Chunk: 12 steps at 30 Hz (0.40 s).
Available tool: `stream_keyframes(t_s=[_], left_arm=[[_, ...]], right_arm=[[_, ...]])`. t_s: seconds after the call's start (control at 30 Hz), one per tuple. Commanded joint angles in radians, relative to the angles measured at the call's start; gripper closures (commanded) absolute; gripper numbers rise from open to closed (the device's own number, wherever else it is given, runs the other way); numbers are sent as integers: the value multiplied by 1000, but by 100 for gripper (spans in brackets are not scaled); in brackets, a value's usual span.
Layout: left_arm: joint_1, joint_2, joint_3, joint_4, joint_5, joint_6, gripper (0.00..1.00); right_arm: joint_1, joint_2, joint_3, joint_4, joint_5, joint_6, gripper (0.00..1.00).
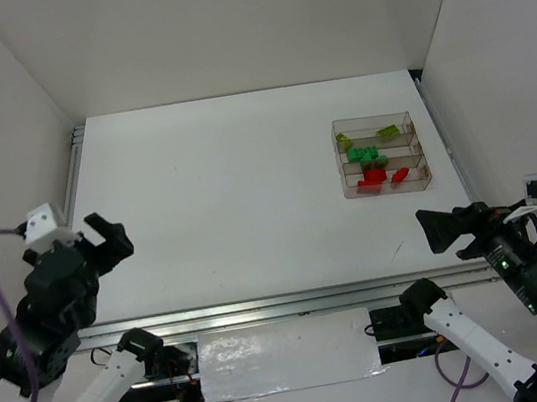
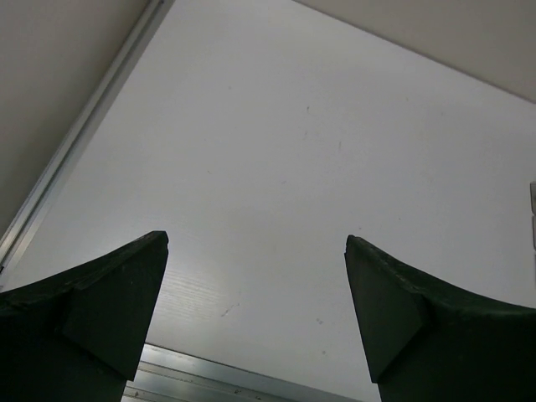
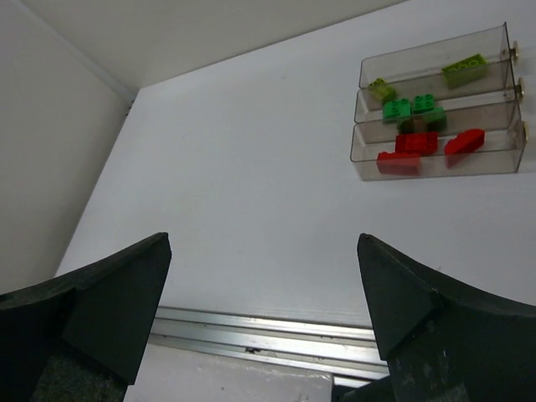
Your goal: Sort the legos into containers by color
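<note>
The clear divided tray (image 1: 370,118) sits on the white table at the far right. Two yellow-green legos (image 1: 386,131) lie in its far compartment, dark green legos (image 1: 368,155) in the middle, and red legos (image 1: 374,177) in the near one. The right wrist view shows the same tray (image 3: 500,157) with yellow-green (image 3: 465,69), dark green (image 3: 410,107) and red (image 3: 408,151) bricks inside. My left gripper (image 1: 112,234) (image 2: 255,239) is open and empty over the near left of the table. My right gripper (image 1: 437,229) (image 3: 264,239) is open and empty, just near of the tray.
White walls enclose the table on the left, back and right. An aluminium rail (image 1: 284,307) runs along the near edge, with a white taped panel (image 1: 287,355) below it. Another rail (image 2: 75,142) lines the left edge.
</note>
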Motion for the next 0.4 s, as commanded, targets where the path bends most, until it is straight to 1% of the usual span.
stream_keyframes(t_s=[0.0,0.13,0.37], left_arm=[[6,-106,-49,-19,-70,30,1],[5,-154,-81,-44,-68,10,0],[6,-140,-111,-35,-48,11,0]], right_arm=[[0,-3,1,-102,10,-50,0],[0,-9,-19,-101,-8,-46,0],[0,-26,-51,-58,-36,-27,0]])
